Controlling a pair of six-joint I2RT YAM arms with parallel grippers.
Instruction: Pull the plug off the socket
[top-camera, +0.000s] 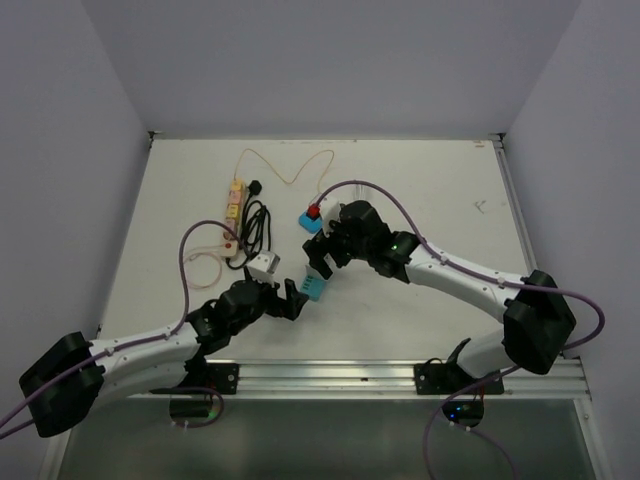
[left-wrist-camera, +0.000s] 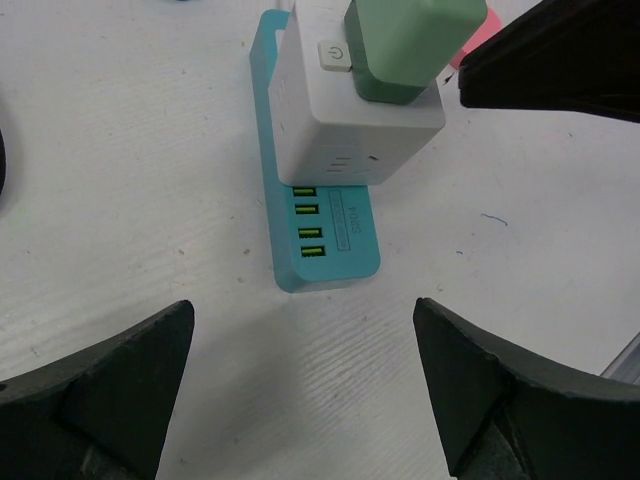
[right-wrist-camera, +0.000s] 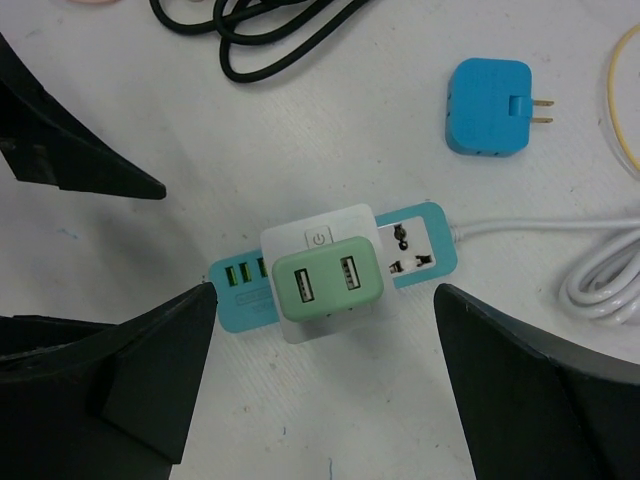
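Near the table's (top-camera: 420, 180) middle, between both arms: shows the green plug (right-wrist-camera: 328, 280) seated in a white adapter (right-wrist-camera: 285, 225) on a teal socket strip (right-wrist-camera: 245, 310). Shows left gripper (left-wrist-camera: 303, 335) and right gripper (right-wrist-camera: 325, 300) both spread wide, holding nothing, poised around the stack without touching it. Judged light, rigid, smooth plastic, probably slippery and tight in its seat; take hold across the plug's two flat flanks, and pin the strip's bare USB end to avoid lifting everything together. Underneath, offers a flat matt white surface, likely low in friction. Note blue adapter (right-wrist-camera: 488, 108) and black cable (right-wrist-camera: 280, 30) well apart, plus white cord (right-wrist-camera: 600, 270) at the strip's other end. Bounded by plain pale walls (top-camera: 330, 60).
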